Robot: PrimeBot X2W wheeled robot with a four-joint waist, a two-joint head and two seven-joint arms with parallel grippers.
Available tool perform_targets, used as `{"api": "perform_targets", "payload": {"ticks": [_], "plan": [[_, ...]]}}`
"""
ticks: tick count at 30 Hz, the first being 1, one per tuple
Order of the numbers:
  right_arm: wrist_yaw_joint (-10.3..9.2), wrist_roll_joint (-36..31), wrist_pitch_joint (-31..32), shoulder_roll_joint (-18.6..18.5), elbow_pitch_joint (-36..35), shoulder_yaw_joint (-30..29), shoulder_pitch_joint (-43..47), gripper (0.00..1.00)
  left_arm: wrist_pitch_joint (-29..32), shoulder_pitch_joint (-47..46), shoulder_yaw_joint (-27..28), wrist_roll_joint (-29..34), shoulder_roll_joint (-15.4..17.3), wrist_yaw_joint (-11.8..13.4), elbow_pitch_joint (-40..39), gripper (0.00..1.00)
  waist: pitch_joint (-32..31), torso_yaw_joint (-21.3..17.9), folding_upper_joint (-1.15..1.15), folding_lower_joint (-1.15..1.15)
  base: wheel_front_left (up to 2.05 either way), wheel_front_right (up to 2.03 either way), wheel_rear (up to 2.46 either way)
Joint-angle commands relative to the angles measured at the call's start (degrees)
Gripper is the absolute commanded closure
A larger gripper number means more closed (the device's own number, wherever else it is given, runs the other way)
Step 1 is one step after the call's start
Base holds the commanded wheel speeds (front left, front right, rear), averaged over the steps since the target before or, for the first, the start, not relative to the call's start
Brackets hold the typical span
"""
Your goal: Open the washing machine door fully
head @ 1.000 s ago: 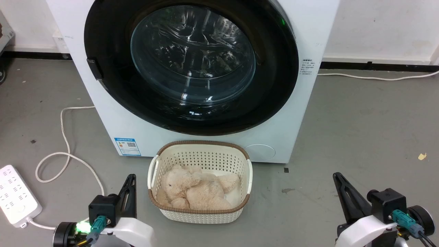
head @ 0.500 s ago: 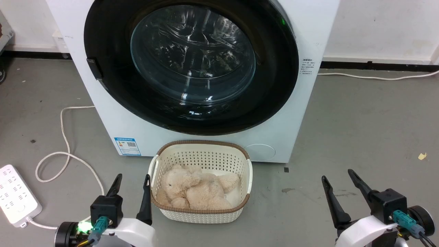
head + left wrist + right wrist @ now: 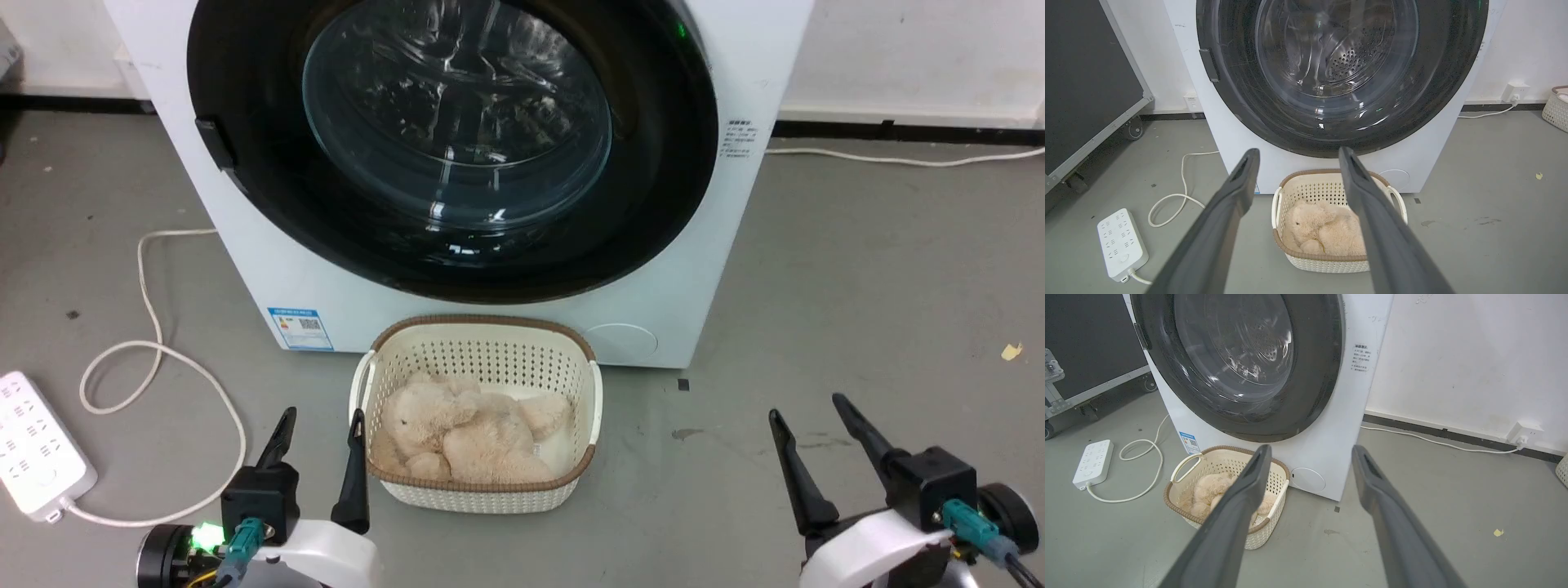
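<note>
Below the closed washing machine door [image 3: 653, 163], left hand [image 3: 323, 415] and right hand [image 3: 806, 407] gape wide.

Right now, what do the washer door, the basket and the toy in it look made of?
Door: glossy black ring, likely plastic, with sharp reflections. Its centre bowl is clear and see-through, looks like glass. Basket: cream matte plastic, moulded holes, brown woven-look rim. Toy: beige plush, fuzzy pile.

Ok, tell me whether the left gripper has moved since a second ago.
Yes. The left gripper has opened: its fingers, shut together before, now spread, one alongside the laundry basket's left rim.
</note>
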Motion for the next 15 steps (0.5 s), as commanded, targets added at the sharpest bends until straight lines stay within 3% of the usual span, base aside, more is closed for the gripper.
{"api": "perform_targets", "payload": {"ticks": [1,13,14,15], "plan": [[0.0,0.47,-0.55,-0.41,-0.37,-0.04,-1.58,0.0,-0.6,-1.0,-0.41,-0.3,0.01,0.41,-0.38,0.0,0.54,0.16,0.0,0.0,0.0,0.0,0.0],[0.01,4.7,-0.07,-3.49,-0.47,0.31,-8.47,0.0,-2.28,-2.71,-1.89,-0.41,0.01,1.38,-1.45,0.0,4.07,1.06,0.0,0.0,0.0,0.0,0.0],[0.01,5.32,0.13,-3.62,-0.36,0.16,-9.05,0.33,-2.4,-2.81,-2.02,-0.41,0.01,1.44,-1.5,0.0,4.24,1.15,0.0,0.0,0.0,0.0,0.0],[0.01,5.96,0.32,-3.73,-0.27,-0.03,-9.64,0.88,-2.52,-2.88,-2.15,-0.42,0.01,1.52,-1.55,0.0,4.4,1.24,0.0,0.0,0.0,0.0,0.0]]}}
